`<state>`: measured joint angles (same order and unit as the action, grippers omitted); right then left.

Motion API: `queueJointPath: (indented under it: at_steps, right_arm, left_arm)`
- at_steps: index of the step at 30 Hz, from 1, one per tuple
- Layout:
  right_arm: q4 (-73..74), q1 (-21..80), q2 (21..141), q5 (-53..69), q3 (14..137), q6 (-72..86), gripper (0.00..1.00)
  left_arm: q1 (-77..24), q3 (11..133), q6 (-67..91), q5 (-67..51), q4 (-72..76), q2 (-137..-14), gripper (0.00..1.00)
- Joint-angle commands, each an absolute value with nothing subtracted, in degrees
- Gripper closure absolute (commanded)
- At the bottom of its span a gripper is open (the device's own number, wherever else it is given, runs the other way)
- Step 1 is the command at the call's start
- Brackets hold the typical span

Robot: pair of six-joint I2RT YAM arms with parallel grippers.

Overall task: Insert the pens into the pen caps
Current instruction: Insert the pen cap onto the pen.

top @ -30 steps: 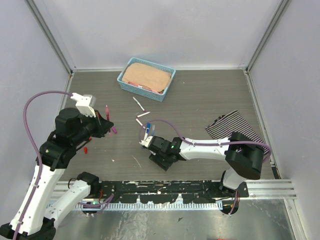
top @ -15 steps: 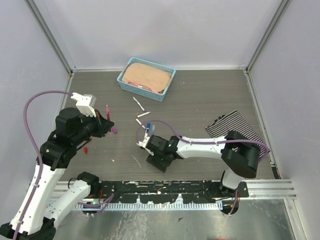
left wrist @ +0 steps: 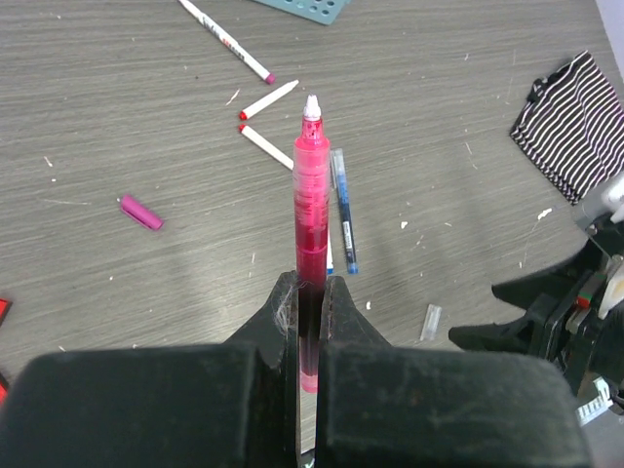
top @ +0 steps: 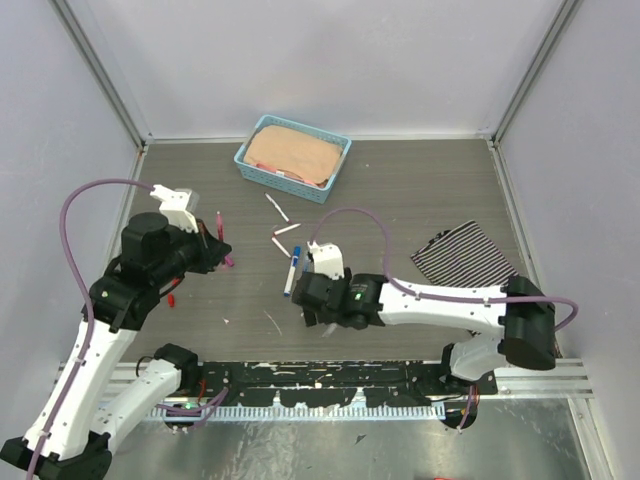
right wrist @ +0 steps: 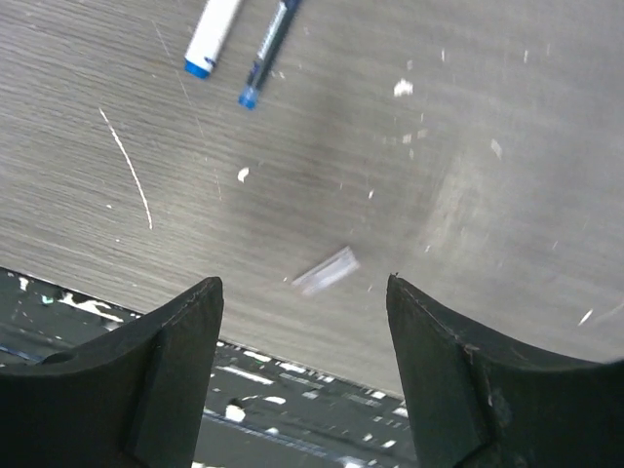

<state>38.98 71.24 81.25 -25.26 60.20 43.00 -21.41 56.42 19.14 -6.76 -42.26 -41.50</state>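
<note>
Left gripper (left wrist: 309, 292) clamped on translucent pink plastic pen (left wrist: 310, 195); right gripper (right wrist: 302, 288) jaws apart over small clear plastic tube (right wrist: 327, 270).

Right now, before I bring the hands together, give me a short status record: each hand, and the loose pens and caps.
left hand: shut on the pink pen, white tip pointing away
right hand: open, empty, above the table
pink cap: loose on the table, clear of both hands
blue pen: flat on the table beyond the held pen
red-tipped pens: two, flat, farther out
clear piece: flat on the table below the right hand
</note>
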Motion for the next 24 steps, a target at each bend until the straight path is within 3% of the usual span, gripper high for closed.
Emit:
queueJointPath:
  at_steps: [1,5,10,24]
  right_arm:
    - [50.83,76.15,86.80,-33.09,65.03,71.14,0.27]
    - [54.95,77.60,92.97,-31.71,67.74,78.81,0.28]
    - [51.99,77.59,91.42,-29.40,63.05,82.43,0.32]
    - [43.27,72.78,92.54,-24.67,58.19,79.28,0.43]
  left_arm:
    - [-21.33,55.14,18.76,-6.28,-39.46,-41.66,1.00]
    - [-22.24,54.55,18.49,-5.45,-39.29,-41.50,1.00]
    - [-23.57,54.30,17.48,-3.80,-39.81,-41.33,1.00]
    - [-24.61,53.78,16.97,-3.27,-39.81,-41.66,1.00]
